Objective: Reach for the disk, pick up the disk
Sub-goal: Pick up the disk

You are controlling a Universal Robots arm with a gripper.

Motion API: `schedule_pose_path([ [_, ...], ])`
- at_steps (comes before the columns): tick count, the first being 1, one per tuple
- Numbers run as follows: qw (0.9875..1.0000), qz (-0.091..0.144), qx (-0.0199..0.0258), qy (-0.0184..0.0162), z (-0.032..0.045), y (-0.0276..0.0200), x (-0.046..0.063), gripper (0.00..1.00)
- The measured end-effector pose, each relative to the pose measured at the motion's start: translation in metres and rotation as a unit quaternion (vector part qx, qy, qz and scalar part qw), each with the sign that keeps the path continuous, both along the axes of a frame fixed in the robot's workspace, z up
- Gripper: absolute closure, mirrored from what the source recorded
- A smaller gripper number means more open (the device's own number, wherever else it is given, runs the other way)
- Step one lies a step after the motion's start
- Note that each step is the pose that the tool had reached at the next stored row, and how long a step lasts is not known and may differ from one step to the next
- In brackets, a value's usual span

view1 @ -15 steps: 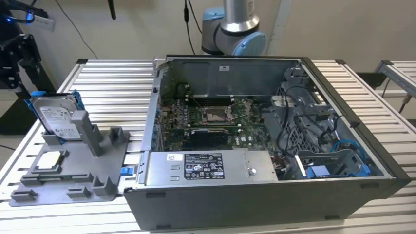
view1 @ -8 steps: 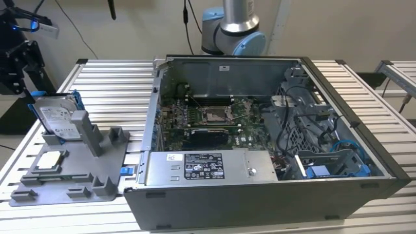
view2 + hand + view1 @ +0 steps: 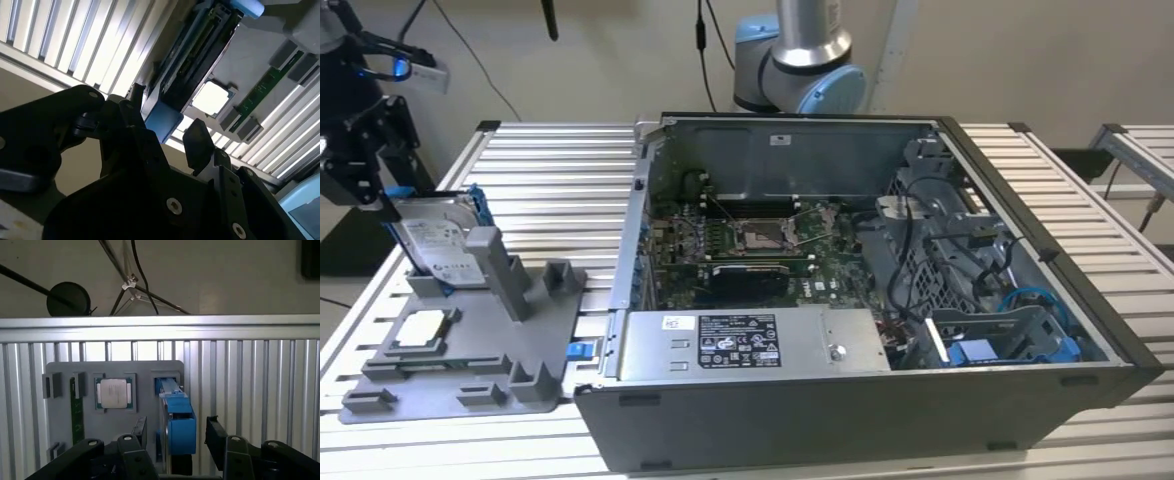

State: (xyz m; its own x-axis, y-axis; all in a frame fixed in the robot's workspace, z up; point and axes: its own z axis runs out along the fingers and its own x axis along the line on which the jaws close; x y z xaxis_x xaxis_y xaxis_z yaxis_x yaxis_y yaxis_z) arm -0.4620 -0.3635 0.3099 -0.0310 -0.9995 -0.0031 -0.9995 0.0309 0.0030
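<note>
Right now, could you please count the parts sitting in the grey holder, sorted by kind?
disk in its blue carrier: 1
processor chip: 1
green memory module: 1
Total: 3 parts in the grey holder

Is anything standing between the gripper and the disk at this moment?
Nothing visible does. In the first wrist view the open gripper sits right over the disk, one finger on each side of its blue frame, not touching. The chip lies beside it in the gray holder, off the path.
</note>
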Motion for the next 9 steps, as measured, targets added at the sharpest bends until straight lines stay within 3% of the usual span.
schedule_pose_path([
  [4,1.0000,0.001,0.0003,-0.0010,-0.0071,0.0001,0.000,0.00],
  [9,1.0000,0.004,0.0039,-0.0055,-0.0124,0.0008,0.000,0.00],
])
